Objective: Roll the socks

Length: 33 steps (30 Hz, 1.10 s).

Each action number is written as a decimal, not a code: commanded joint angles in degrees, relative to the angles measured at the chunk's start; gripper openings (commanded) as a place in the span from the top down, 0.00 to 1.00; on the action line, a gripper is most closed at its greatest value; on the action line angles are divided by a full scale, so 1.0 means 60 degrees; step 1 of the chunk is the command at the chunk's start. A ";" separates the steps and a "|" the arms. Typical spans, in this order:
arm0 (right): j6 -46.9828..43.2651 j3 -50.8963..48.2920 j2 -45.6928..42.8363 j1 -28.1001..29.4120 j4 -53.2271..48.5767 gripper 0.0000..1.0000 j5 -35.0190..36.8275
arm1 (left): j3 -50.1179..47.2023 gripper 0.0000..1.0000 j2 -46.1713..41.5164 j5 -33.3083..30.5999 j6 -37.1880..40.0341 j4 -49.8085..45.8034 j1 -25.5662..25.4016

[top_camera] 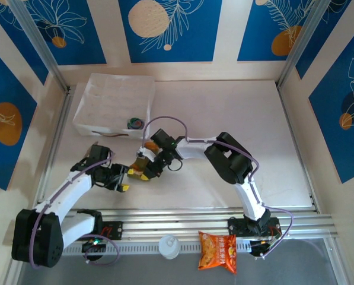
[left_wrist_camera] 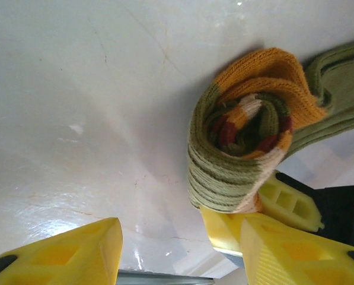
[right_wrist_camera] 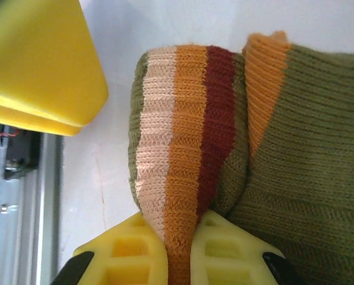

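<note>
Pinching the striped band of the olive-brown knitted sock (right_wrist_camera: 182,148), the right gripper (right_wrist_camera: 178,252) has its two yellow plastic fingers closed tight on the fabric at the bottom edge of the right wrist view. Cream, orange and dark red stripes run down between the fingers, whose bases are cut off by the frame. The olive body of the sock runs out of the frame on the right.

In the left wrist view the left gripper (left_wrist_camera: 162,224) stands open at the bottom edge, with bare table between its yellow fingers and nothing held. The sock is coiled into a roll right of centre, just above the right-hand finger. Whether they touch is hard to tell.

From above, both grippers meet just left of centre on the pale white table (top_camera: 248,130), and the sock is largely hidden beneath them.

Toward the upper left sits a white shallow rectangular tray (top_camera: 105,95). A small rolled grey-blue and green bundle (top_camera: 134,123) lies at its lower right corner, too small to make out in detail.

At the bottom edge lie a white round cap (top_camera: 169,246) and an orange foil snack packet (top_camera: 218,250). Its print is too small to read.
</note>
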 commanded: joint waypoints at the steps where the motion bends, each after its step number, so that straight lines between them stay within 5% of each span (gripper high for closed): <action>1: 0.0639 -0.0600 0.1442 -0.0130 -0.2810 1.00 0.0453 | -0.0067 0.45 0.0341 0.0085 0.0167 0.0654 -0.0199; 16: 0.0669 0.0483 0.1882 -0.0404 -0.3837 1.00 0.0192 | 0.0168 0.56 0.2879 -0.1389 0.0782 0.0720 -0.1047; 23: -0.0331 -0.0793 -0.0250 -0.0008 -0.1805 0.66 0.1103 | 0.0211 0.58 0.3913 -0.1632 0.0795 -0.0507 -0.1162; 27: -0.1041 -0.2065 -0.2001 0.0194 -0.0117 0.62 0.2068 | 0.0260 0.58 0.4105 -0.1633 0.0710 -0.0624 -0.1158; 33: -0.2330 -0.4683 -0.4723 0.0872 0.3126 0.51 0.5036 | 0.0695 0.58 0.4313 -0.1706 0.0765 -0.0787 -0.1170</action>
